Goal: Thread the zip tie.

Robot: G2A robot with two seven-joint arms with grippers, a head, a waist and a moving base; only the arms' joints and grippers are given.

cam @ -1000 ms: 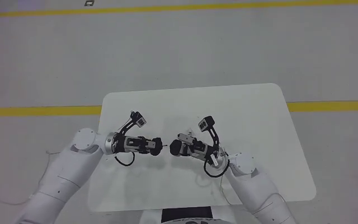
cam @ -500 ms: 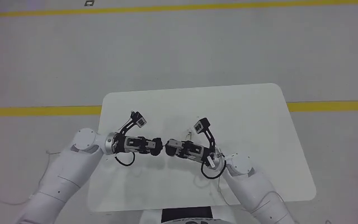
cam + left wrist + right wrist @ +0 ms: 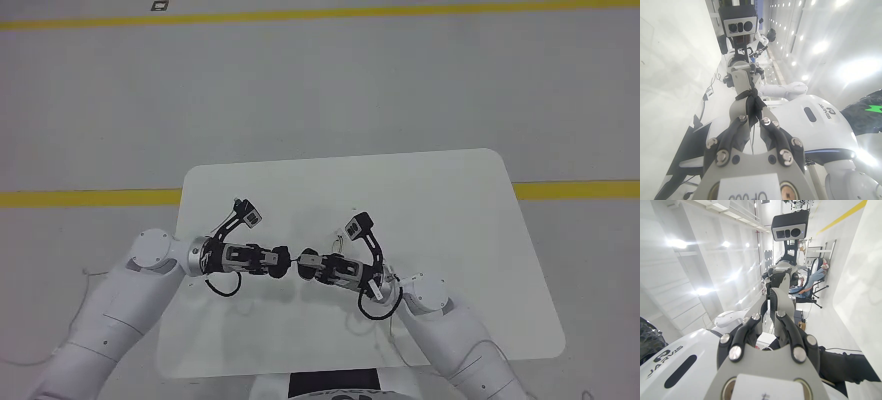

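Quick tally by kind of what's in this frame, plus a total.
Claws: 2, left claw and right claw, tip to tip over the table
Zip tie: 1, black, in the left claw
Table: 1, white
Yellow floor lines: 2
Total: 6

- My left arm (image 3: pixel 160 262) extends from the left, its forearm pointing right.
- My right arm (image 3: pixel 430 298) mirrors it from the right.
- Left jaws and right jaws are pinched closed, facing tip to tip.
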